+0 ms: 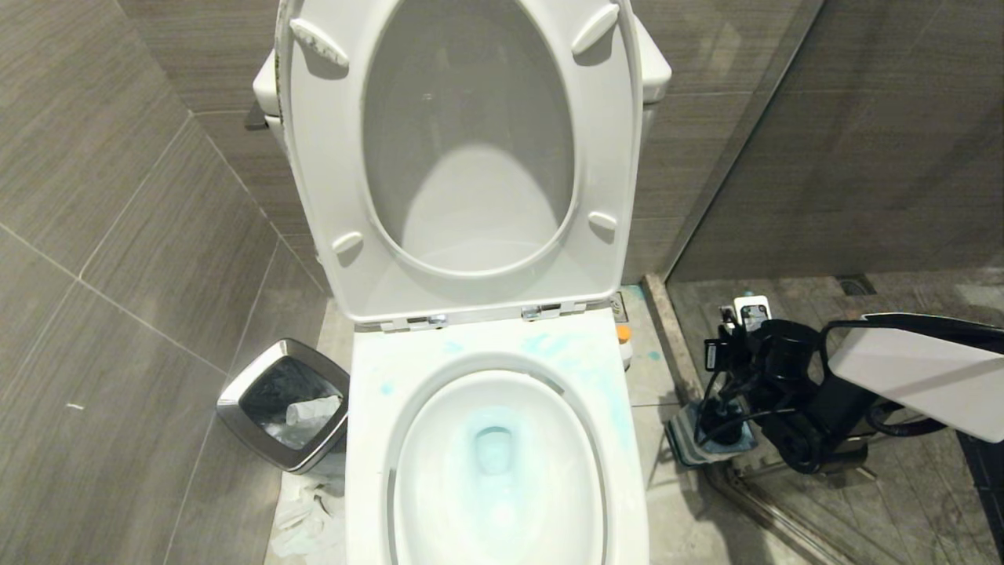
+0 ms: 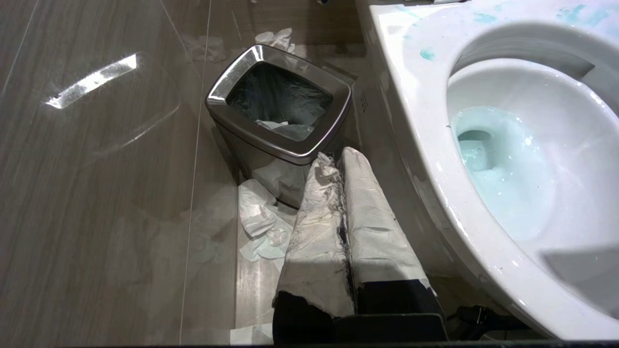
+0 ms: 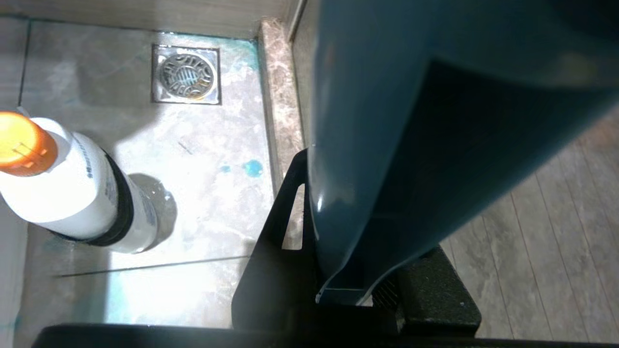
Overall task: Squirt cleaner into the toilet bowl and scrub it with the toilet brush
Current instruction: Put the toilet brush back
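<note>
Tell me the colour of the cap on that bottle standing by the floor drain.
Orange, on a white bottle; the right wrist view shows it best.

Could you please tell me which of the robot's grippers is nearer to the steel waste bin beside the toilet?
Left. The left gripper, shut, hangs low right beside the steel waste bin, left of the toilet bowl. The right gripper is across the bowl, holding the toilet brush.

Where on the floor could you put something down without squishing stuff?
Not left of the steel bin, which is right against the wall. In front of the bin it's crowded with crumpled paper. On the toilet's other side, bare floor runs between the white bottle and the stone curb.
</note>
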Controlling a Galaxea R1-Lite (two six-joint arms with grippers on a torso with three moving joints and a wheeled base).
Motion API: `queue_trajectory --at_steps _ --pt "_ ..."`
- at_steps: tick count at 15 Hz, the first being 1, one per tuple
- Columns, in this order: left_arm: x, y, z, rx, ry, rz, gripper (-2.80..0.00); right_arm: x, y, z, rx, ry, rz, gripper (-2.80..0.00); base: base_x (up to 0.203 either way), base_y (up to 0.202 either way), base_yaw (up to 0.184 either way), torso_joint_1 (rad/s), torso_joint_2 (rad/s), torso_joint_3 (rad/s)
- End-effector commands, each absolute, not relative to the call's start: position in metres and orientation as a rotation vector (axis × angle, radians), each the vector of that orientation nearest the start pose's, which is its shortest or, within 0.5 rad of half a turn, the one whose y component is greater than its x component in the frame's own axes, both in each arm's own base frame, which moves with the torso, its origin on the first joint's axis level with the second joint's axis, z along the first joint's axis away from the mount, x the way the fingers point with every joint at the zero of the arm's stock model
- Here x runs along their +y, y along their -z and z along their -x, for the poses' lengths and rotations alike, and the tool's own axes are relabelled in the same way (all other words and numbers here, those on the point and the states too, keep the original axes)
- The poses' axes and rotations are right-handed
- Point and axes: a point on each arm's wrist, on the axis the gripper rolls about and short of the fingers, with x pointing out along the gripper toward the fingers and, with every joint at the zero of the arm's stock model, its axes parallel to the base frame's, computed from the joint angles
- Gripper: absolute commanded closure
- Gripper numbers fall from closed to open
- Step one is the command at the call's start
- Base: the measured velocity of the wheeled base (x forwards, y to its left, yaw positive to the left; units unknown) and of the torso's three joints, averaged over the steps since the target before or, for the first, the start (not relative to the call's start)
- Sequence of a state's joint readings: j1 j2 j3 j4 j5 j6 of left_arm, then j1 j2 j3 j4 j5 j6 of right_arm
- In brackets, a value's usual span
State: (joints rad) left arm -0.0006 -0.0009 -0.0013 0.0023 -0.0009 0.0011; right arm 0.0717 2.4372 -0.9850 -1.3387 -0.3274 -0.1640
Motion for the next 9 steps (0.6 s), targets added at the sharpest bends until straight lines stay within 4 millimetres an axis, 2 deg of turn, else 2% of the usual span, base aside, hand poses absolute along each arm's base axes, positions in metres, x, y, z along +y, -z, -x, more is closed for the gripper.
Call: queue_trajectory --at_steps 1,4,9 --pt "0.0 -0.075 0.023 0.003 0.0 0.0 0.0 0.023 -0.018 -0.419 0.142 0.246 0.192 0.0 0.0 0.0 0.0 0.0 0.0 0.0" --pt "0.0 -0.075 0.023 0.003 0.001 0.0 0.0 0.022 -0.008 -0.407 0.204 0.239 0.209 0.0 0.0 0.0 0.0 0.0 0.0 0.0" --pt "0.0 -0.075 0.023 0.005 0.0 0.0 0.0 0.021 -0.001 -0.401 0.237 0.234 0.232 0.0 0.0 0.0 0.0 0.0 0.0 0.0"
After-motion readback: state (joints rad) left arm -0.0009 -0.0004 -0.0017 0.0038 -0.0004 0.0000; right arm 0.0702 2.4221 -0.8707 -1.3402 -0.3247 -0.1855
